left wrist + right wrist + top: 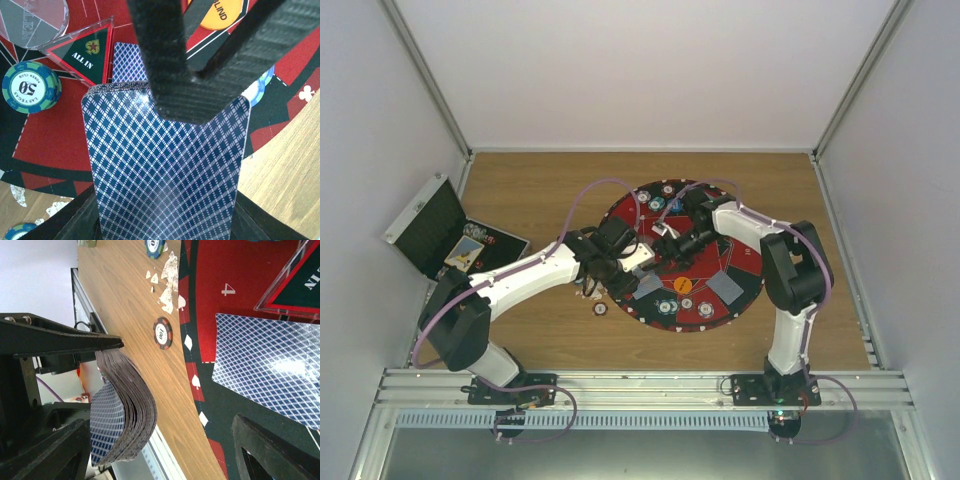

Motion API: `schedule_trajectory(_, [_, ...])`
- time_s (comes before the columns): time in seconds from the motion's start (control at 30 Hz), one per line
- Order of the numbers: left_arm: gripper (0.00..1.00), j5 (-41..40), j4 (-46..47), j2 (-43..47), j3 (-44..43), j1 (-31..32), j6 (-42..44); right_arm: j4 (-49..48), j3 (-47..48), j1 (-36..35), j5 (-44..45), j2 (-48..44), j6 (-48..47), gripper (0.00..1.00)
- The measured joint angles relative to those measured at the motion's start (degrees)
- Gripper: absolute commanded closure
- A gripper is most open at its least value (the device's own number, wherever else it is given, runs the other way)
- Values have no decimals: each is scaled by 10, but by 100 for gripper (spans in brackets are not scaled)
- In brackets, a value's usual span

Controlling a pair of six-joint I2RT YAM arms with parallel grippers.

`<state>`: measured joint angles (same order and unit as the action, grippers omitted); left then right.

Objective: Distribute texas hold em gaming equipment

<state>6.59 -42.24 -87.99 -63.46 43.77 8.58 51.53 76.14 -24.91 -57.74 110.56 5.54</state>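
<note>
Wood table (540,190) | dealing at mat's (745,262) left edge | left gripper (625,262) clamps deck (165,170) | right gripper (665,237) spread wide, empty | next: peel the top one off

Wooden table (535,190) with mat (745,265), case (425,225), chip (601,308)

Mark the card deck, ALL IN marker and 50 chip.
card deck (165,180), left wrist view, top card's back
ALL IN marker (89,54), left wrist view, green centre
50 chip (27,89), left wrist view, face
</note>
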Motion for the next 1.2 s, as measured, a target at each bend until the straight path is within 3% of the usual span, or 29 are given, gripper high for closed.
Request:
schedule_trajectory(0.33, [46, 0, 0, 0, 0, 0, 0, 20, 36, -8, -10, 37, -23, 28])
schedule_trajectory(0.77, [46, 0, 0, -3, 0, 0, 0, 39, 42, -14, 8, 39, -37, 48])
schedule_trajectory(1.2, [46, 0, 0, -5, 0, 0, 0, 38, 49, -14, 26, 39, -30, 54])
